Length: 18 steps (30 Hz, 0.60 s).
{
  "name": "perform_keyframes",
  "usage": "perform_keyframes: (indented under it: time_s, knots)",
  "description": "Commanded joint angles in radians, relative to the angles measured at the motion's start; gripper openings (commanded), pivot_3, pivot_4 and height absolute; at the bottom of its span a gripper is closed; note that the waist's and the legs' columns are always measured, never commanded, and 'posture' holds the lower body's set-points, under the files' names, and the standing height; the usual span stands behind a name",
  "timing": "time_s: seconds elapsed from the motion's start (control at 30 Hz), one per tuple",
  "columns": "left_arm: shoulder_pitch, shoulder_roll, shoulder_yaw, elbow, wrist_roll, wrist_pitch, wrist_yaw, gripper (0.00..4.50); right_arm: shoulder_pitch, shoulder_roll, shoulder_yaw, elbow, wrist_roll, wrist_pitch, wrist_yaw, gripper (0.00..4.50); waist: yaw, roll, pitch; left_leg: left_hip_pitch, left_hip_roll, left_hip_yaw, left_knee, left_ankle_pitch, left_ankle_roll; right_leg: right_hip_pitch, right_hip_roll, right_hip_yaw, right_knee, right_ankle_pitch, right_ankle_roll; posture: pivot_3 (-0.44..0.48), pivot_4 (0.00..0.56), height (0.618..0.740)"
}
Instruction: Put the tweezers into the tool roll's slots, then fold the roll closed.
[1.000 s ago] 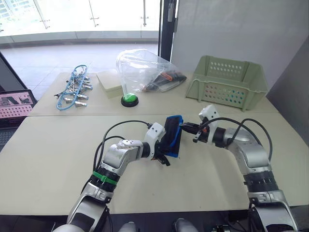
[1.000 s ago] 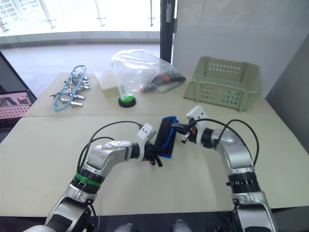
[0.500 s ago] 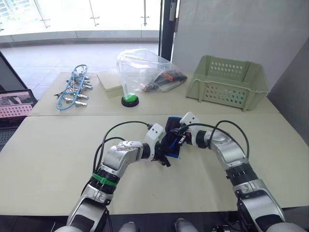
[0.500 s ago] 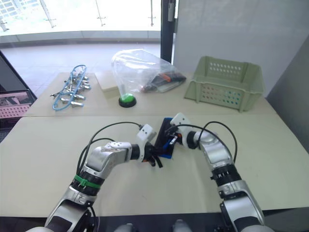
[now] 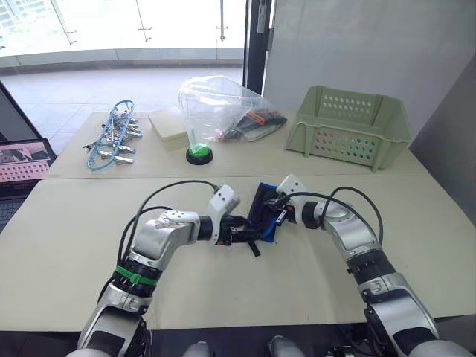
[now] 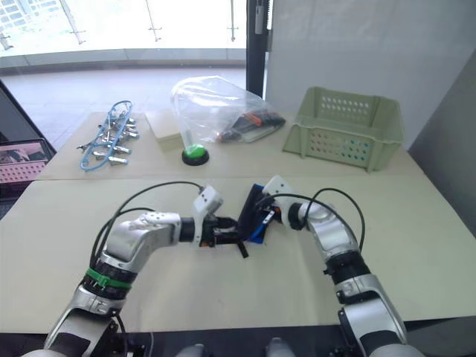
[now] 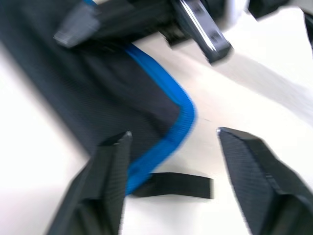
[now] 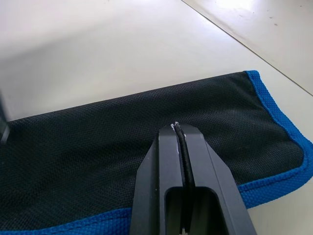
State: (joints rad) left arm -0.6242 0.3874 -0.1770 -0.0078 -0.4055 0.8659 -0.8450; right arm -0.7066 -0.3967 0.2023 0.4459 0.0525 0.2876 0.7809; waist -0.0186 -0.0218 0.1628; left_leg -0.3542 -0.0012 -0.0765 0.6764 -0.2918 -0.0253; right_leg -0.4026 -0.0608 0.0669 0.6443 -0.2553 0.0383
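Risk of the tool roll [image 5: 262, 210] springing open: right gripper [image 8: 182, 142] presses it closed-fingered, left gripper [image 7: 171, 147] spread wide, gripping nothing.

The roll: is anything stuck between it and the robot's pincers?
Nothing visible is in the way. The right pincer is shut and rests right on the roll. The left pincer is open, with the roll's blue-edged corner and its strap between its fingers.
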Motion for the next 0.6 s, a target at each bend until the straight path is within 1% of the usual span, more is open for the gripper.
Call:
perform_keyframes:
  time_s: [0.03, 0.07, 0.17, 0.27, 0.33, 0.4, 0.5, 0.6]
  knots:
    - [-0.010, 0.001, 0.017, -0.045, -0.035, -0.069, -0.055, 3.57, 0.026, -0.007, 0.014, 0.072, -0.044, 0.003, -0.017, 0.00, 0.000, 0.000, 0.000, 0.000, 0.000, 0.000, 0.000, 0.000, 0.000, 0.000, 0.000, 0.000, 0.000, 0.000, 0.000, 0.000, 0.150, 0.740]
    - [-0.014, -0.015, 0.020, -0.022, -0.025, -0.102, -0.046, 3.35, 0.024, -0.006, 0.007, 0.068, -0.038, -0.005, -0.018, 0.00, 0.001, 0.000, 0.000, 0.000, 0.000, 0.000, 0.000, 0.000, 0.000, 0.000, 0.000, 0.000, 0.000, 0.000, 0.000, 0.000, 0.150, 0.740]
    - [-0.023, -0.054, 0.020, 0.032, -0.016, -0.157, -0.038, 2.36, 0.022, -0.004, -0.010, 0.058, -0.024, -0.024, -0.015, 0.00, 0.001, 0.000, 0.000, 0.000, 0.000, 0.000, 0.000, 0.000, 0.000, 0.000, 0.000, 0.000, 0.000, 0.000, 0.000, 0.000, 0.150, 0.740]
    - [-0.015, -0.068, -0.046, 0.073, 0.047, -0.234, -0.049, 1.47, 0.026, -0.002, -0.020, 0.055, -0.018, -0.032, -0.012, 0.00, 0.000, 0.000, 0.000, 0.000, 0.000, 0.000, 0.000, 0.000, 0.000, 0.000, 0.000, 0.000, 0.000, 0.000, 0.000, 0.000, 0.150, 0.740]
    - [-0.012, -0.079, -0.070, 0.098, 0.070, -0.270, -0.054, 0.72, 0.027, 0.000, -0.025, 0.054, -0.015, -0.034, -0.011, 0.00, 0.000, 0.000, 0.000, 0.000, 0.000, 0.000, 0.000, 0.000, 0.000, -0.001, 0.000, 0.000, 0.000, 0.000, 0.000, 0.000, 0.150, 0.740]
    - [-0.009, -0.104, -0.128, 0.174, 0.135, -0.318, -0.034, 0.10, 0.032, 0.003, -0.034, 0.046, -0.006, -0.039, -0.010, 0.00, 0.002, 0.000, 0.000, 0.000, 0.000, 0.000, 0.000, 0.000, 0.000, -0.001, 0.000, 0.000, 0.000, 0.000, 0.000, 0.000, 0.150, 0.740]
    - [-0.011, -0.143, -0.172, 0.273, 0.204, -0.366, -0.001, 0.04, 0.042, 0.008, -0.041, 0.030, 0.001, -0.049, -0.003, 0.00, 0.003, 0.000, 0.000, -0.001, 0.000, 0.000, 0.000, 0.000, 0.000, 0.000, 0.000, 0.000, 0.000, 0.000, 0.000, 0.000, 0.150, 0.740]
    - [-0.012, -0.164, -0.177, 0.344, 0.243, -0.383, 0.028, 0.04, 0.054, 0.016, -0.065, -0.004, 0.034, -0.064, 0.016, 0.00, 0.003, 0.000, 0.000, 0.000, 0.000, 0.000, 0.000, 0.000, 0.000, 0.000, 0.000, 0.000, 0.000, 0.000, 0.000, 0.000, 0.150, 0.740]
